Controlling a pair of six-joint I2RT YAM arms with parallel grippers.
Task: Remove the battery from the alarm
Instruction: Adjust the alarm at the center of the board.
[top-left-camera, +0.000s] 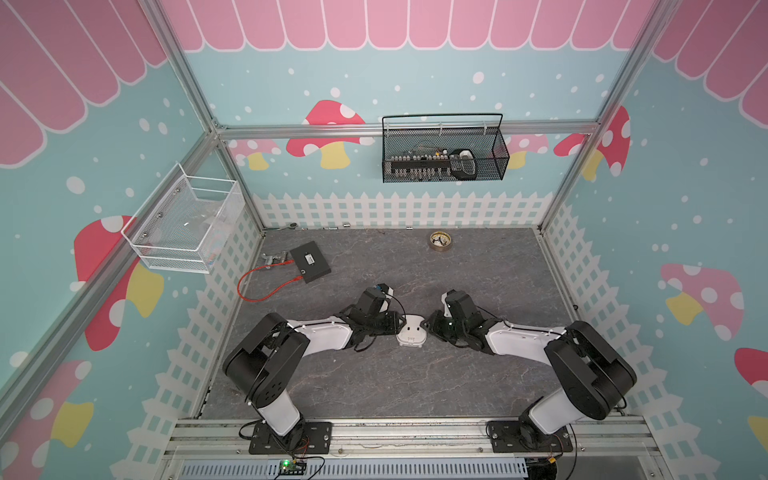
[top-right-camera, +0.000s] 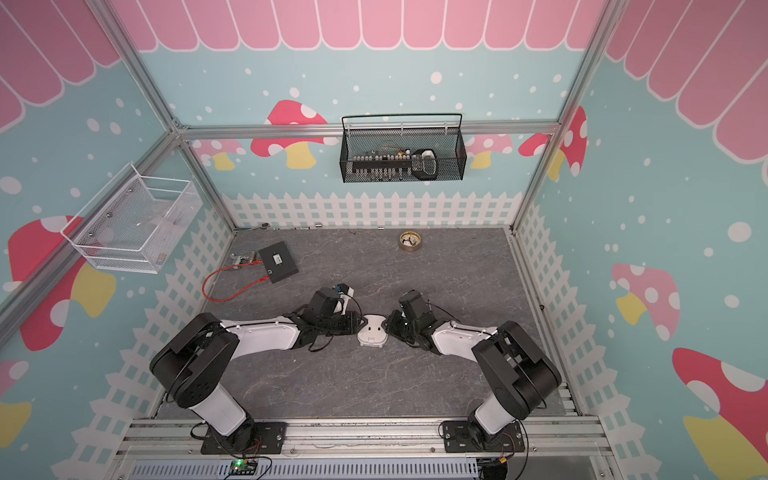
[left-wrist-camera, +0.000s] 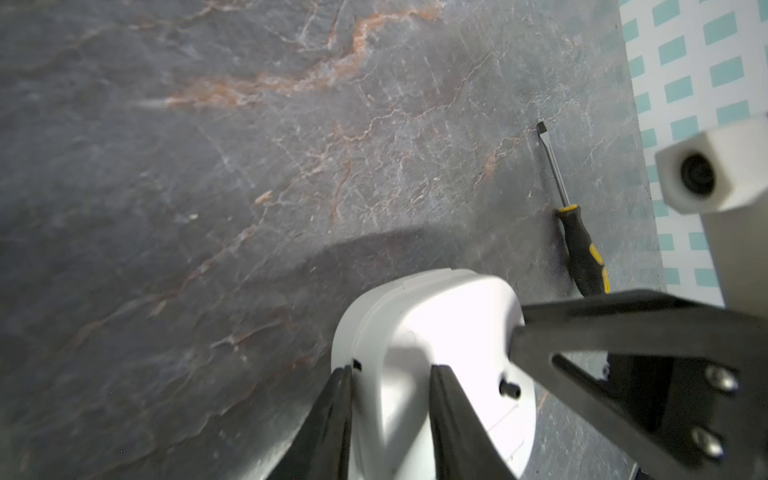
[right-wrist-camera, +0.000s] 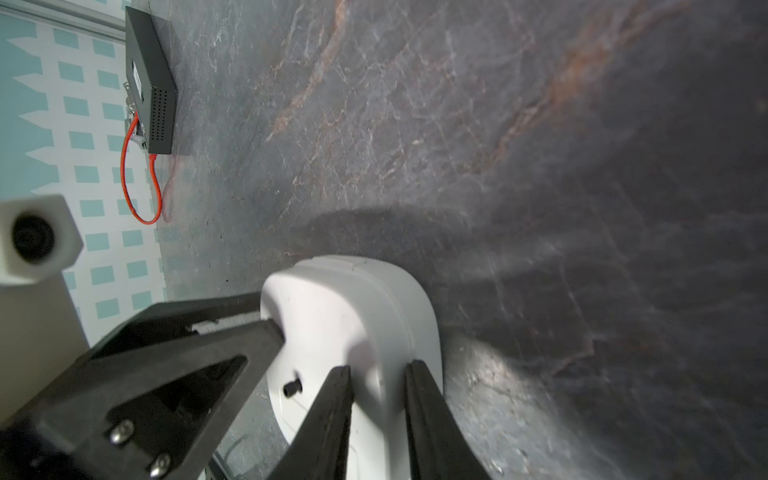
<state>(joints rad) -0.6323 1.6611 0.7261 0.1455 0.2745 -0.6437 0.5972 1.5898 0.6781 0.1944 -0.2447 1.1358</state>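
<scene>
The alarm (top-left-camera: 411, 332) (top-right-camera: 372, 332) is a white rounded-square clock at mid-table between both arms, its plain back facing up. My left gripper (top-left-camera: 400, 325) (left-wrist-camera: 392, 374) is shut across one edge of the alarm (left-wrist-camera: 428, 316), one finger on each side of its body. My right gripper (top-left-camera: 425, 325) (right-wrist-camera: 378, 372) clamps the opposite edge of the alarm (right-wrist-camera: 353, 303) in the same way. A small black knob (left-wrist-camera: 509, 389) sticks out of the alarm's back. The battery is hidden.
A black-and-yellow screwdriver (left-wrist-camera: 582, 249) lies near the fence wall. A round brass dish (top-left-camera: 440, 241) sits at the back right, a black box (top-left-camera: 310, 262) with a red cable (top-left-camera: 257, 291) at the back left. Wire baskets (top-left-camera: 444, 153) (top-left-camera: 187, 224) hang on the walls.
</scene>
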